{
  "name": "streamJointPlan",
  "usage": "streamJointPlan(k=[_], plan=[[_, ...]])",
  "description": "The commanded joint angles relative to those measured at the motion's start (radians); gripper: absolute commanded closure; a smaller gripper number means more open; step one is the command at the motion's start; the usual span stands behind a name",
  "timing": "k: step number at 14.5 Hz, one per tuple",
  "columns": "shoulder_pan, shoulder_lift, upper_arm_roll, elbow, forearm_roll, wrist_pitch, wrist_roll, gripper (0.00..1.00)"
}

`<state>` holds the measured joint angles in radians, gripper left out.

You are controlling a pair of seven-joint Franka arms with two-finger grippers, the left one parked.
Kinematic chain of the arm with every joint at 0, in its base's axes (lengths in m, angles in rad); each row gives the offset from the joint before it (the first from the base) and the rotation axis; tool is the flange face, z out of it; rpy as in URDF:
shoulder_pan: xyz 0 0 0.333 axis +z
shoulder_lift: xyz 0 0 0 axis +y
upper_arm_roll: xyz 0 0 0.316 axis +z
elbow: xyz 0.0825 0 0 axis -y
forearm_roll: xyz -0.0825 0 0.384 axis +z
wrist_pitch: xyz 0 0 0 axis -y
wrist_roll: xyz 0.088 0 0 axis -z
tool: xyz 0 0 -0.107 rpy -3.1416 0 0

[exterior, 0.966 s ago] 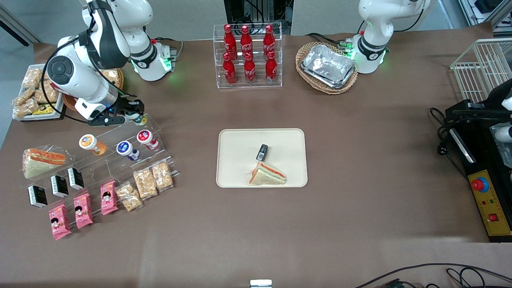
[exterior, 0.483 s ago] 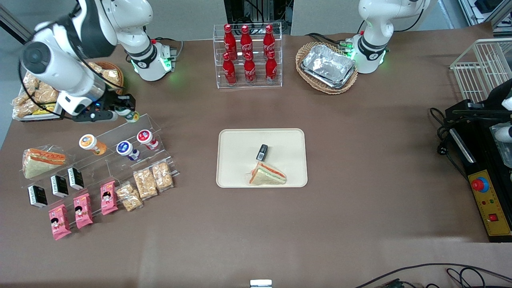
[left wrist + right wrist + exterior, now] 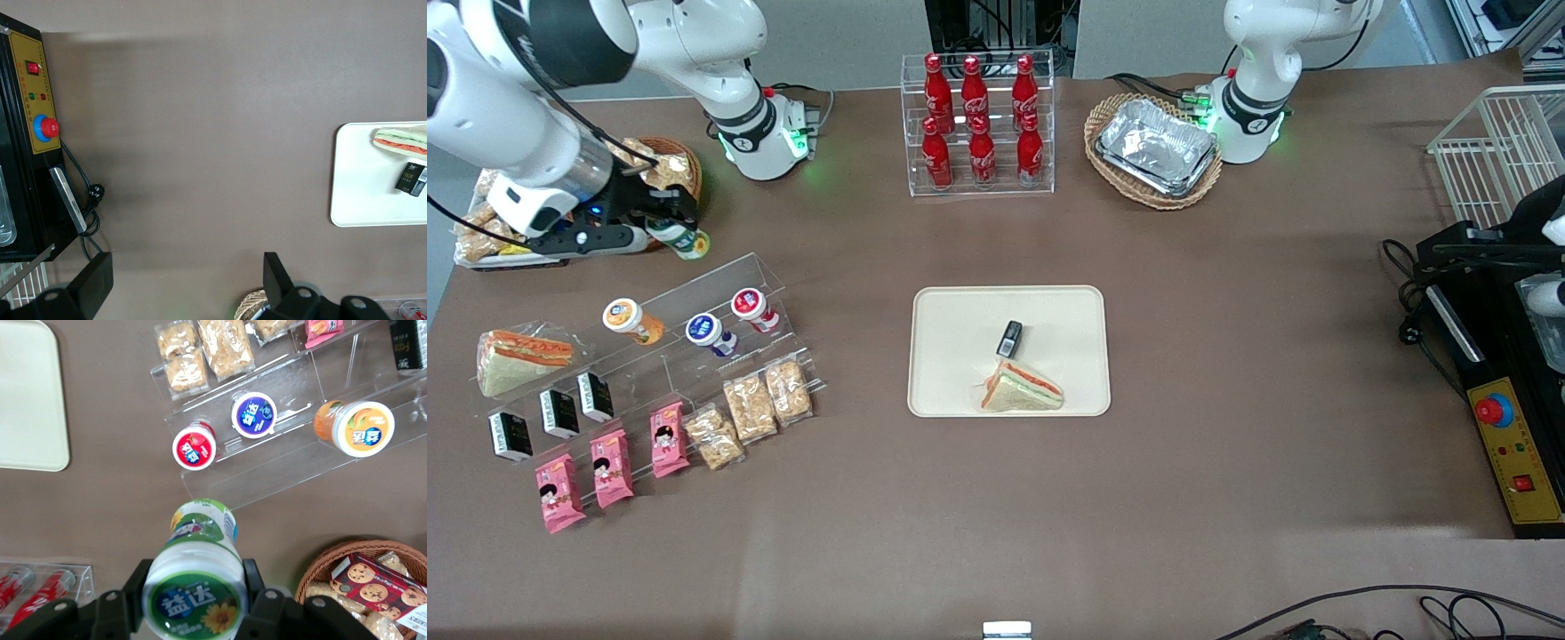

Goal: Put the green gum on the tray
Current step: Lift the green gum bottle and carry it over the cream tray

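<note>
My right gripper [image 3: 665,233] is shut on the green gum [image 3: 682,240], a small bottle with a white lid marked green. It holds the bottle in the air above the table, farther from the front camera than the clear acrylic rack [image 3: 694,302]. In the right wrist view the green gum [image 3: 195,583] sits between the two black fingers [image 3: 131,585], lid toward the camera. The cream tray [image 3: 951,373] lies at the table's middle, toward the parked arm from my gripper. A sandwich [image 3: 1021,389] and a small black packet [image 3: 1009,338] lie on it. The tray's corner [image 3: 30,407] shows in the right wrist view.
The rack holds gum bottles with orange [image 3: 624,316], blue [image 3: 704,330] and red [image 3: 748,305] lids, plus black packets, pink packets and cracker bags. A wicker basket of cookies [image 3: 363,587] stands near my gripper. A cola bottle rack [image 3: 978,124] and a foil-tray basket [image 3: 1154,149] stand far from the front camera.
My gripper has risen off the rack with the green gum in it and drawn away from the front camera, toward the working arm's end of the table.
</note>
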<state>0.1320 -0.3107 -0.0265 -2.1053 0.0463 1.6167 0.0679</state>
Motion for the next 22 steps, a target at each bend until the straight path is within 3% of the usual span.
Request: streamJointPlan(k=[1,4,9,16,22], plan=[[0.006,0.081,0.0,0.166,0.052,-0.11,0.004,0.72],[0.056,0.084,0.03,0.174,0.09,-0.118,0.123,0.72],[0.303,0.165,0.03,0.174,0.119,-0.031,0.407,0.72],[0.46,0.346,0.03,0.171,0.148,0.185,0.518,0.71],[0.603,0.574,0.028,0.169,0.176,0.486,0.636,0.72]])
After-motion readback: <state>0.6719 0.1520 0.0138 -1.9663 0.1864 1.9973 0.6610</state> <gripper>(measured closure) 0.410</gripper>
